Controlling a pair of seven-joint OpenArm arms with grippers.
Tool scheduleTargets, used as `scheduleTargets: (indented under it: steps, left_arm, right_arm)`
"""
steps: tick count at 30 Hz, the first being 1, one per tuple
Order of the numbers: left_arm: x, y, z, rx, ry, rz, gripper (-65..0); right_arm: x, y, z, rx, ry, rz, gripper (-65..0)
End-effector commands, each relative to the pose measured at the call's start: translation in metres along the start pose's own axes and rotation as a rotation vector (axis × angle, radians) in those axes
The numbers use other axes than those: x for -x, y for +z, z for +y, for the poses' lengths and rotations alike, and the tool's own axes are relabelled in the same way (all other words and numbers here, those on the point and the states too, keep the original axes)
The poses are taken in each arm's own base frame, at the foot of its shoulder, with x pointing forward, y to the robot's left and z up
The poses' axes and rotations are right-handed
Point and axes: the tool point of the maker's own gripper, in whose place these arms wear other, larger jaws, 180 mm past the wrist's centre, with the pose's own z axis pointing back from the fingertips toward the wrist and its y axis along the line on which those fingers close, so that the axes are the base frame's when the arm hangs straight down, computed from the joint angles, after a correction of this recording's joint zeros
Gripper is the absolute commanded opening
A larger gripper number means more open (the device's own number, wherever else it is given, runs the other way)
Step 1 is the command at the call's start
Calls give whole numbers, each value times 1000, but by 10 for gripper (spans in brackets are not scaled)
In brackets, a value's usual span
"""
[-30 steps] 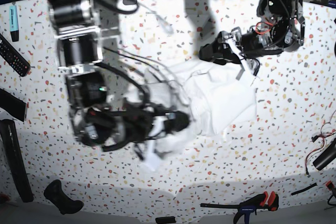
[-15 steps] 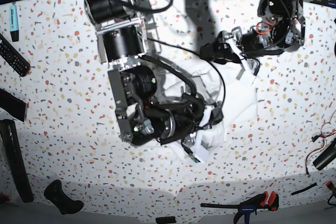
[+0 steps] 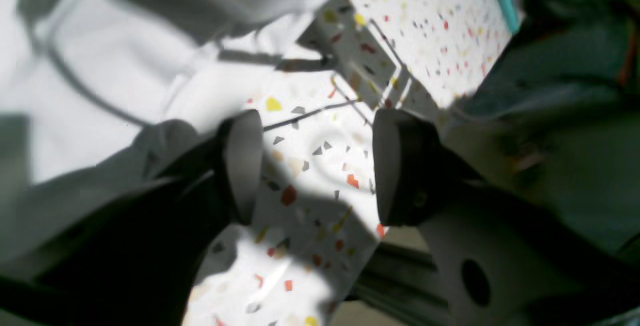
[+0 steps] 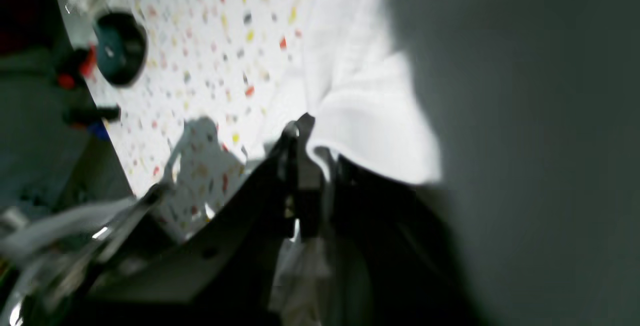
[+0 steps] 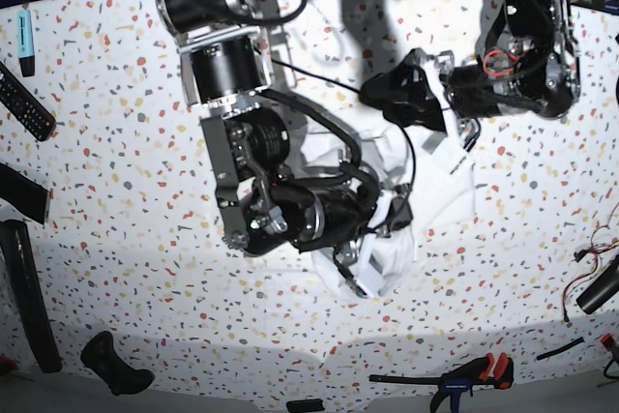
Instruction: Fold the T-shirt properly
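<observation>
Mid-fold: the right gripper (image 4: pixel 305 140) carries a pinched edge of the T-shirt (image 5: pixel 435 191) across.
The shirt lies bunched mid-surface (image 5: pixel 116 200); right jaws seem clamped on cloth, left gripper (image 3: pixel 315 166) jaws apart, empty. Next: lay the edge flat, release.

The right gripper (image 4: pixel 305 135) had its jaws pinched shut on a fold of the white T-shirt (image 4: pixel 360 115), which bunched up right above it. Left of the shirt was the speckled table (image 4: pixel 210 40), with a dark round knob (image 4: pixel 120 48) near its edge. Pretty blurry overall.
</observation>
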Motion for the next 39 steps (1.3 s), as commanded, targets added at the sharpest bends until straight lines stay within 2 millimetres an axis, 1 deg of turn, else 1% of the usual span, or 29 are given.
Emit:
scheduleTargets:
  steps: [1,3,5,8,9,11,13,15,18,21,23,24,26,28,29,30,32,34,37,39]
  left_arm:
    - [-14,5,-7,11,-45,-41,-311]
    - [-17,8,-9,-15,-78,-39,-311]
    - [-15,10,1,-84,-107,-7,-311]
    - [-12,18,30,-245,-148,21,-311]
    - [-11,23,44,-317,-147,33,-311]
    - [-9,33,64,-431,-147,49,-311]
    - [-8,41,76,-495,-147,63,-311]
    - [-6,48,84,-537,-145,79,-311]
    - [0,63,101,-646,-124,119,-311]
    - [8,90,127,-845,-52,154,-311]
    - [11,107,140,-955,-29,172,-311]
    - [12,112,143,-987,-27,180,-311]
    - [12,117,146,-1007,-29,185,-311]
    - [12,117,146,-1007,-29,186,-311]
    - [12,117,146,-1006,-29,186,-311]
    - [12,117,145,-1004,-28,185,-311]
    - [12,116,145,-1004,-28,185,-311]
    - [12,117,145,-1004,-28,185,-311]
    - [12,117,145,-1004,-28,184,-311]
    - [12,117,145,-1004,-28,185,-311]
  right_arm:
    - [-26,4,7,-22,33,-71,-650]
    - [-25,3,6,-15,34,-65,-650]
    - [-20,1,1,7,42,-43,-650]
    - [-8,-7,2,6,43,-4,-650]
    - [-3,-13,3,-2,42,11,-650]
    - [7,-26,5,4,64,32,-650]
    - [17,-40,8,4,93,48,-650]
    - [25,-51,18,-21,114,67,-650]
    - [34,-60,34,-56,161,108,-650]
    - [34,-64,50,-110,162,105,-650]
    - [33,-65,60,-149,145,93,-650]
    - [33,-66,63,-158,143,93,-650]
    - [33,-66,65,-165,141,93,-644]
    - [33,-66,65,-167,139,93,-546]
    - [32,-66,67,-175,133,89,-512]
    - [31,-66,70,-189,119,81,-492]
    - [26,-64,79,-239,75,58,-485]
    - [19,-60,92,-314,13,28,-485]
    - [6,-51,113,-445,-79,-6,-485]
    - [-3,-44,124,-514,-120,-25,-485]
